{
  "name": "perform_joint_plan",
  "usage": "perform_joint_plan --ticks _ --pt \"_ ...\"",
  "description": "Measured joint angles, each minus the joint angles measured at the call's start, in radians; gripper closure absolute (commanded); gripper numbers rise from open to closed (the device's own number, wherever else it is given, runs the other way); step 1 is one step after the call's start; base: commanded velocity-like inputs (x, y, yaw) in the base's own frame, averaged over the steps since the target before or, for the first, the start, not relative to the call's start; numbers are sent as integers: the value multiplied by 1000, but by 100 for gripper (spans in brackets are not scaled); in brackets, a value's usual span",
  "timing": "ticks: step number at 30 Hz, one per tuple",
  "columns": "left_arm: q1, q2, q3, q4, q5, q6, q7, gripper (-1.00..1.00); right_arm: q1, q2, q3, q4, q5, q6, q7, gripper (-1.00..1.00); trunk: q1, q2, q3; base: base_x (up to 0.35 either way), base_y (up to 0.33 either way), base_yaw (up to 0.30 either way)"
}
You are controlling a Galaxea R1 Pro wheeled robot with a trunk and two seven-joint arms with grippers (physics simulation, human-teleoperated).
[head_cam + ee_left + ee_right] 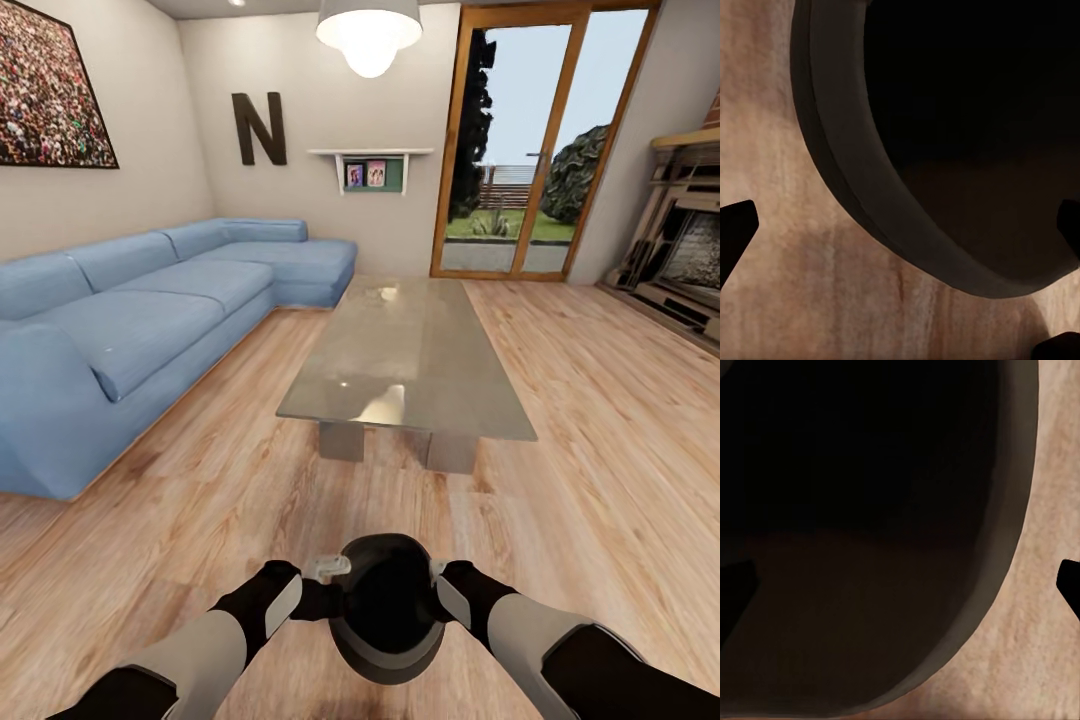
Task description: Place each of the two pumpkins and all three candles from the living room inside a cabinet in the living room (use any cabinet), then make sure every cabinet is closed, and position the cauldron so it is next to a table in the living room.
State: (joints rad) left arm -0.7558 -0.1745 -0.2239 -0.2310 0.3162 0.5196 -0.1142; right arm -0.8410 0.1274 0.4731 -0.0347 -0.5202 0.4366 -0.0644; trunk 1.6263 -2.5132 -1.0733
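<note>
Head view, left to right. At nine o'clock stands a blue L-shaped sofa [150, 310] with soft matte upholstery and rounded cushions, resting on a plank floor [600, 450] of light, grained wood. A framed picture [50, 90] hangs on the wall at ten o'clock; a dark block letter N [259, 128] and a small white shelf [371, 165] sit near twelve. The table [410, 350], long, low and rectangular, has a glossy grey top carrying reflections and stands on pale block legs, central in the room. A wood-framed glass door [530, 150] is at one o'clock and a fireplace surround [685, 240] at three.

At six o'clock, the cauldron [388, 610], round, black and smooth with a wide mouth and grey rim, sits between the two arms, well apart from the table. The left gripper [325, 585] presses against its left side and the right gripper [438, 590] against its right.

Both wrist views show the cauldron's curved rim [862, 187] and dark hollow [855, 510] over the wood floor. Finger tips appear spread wide at the frame edges; the jaws seem parted around the rim, though actual contact cannot be confirmed.
</note>
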Motion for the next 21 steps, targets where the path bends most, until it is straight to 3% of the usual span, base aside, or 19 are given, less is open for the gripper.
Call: perform_joint_plan --ticks 10,21 --pt "0 0 0 0 0 -1 0 -100 0 0 0 0 0 0 0 -100 -1 0 0 230 0 0" --pt "0 0 0 0 -1 -2 0 -100 0 0 0 0 0 0 0 -100 0 0 0 40 0 0"
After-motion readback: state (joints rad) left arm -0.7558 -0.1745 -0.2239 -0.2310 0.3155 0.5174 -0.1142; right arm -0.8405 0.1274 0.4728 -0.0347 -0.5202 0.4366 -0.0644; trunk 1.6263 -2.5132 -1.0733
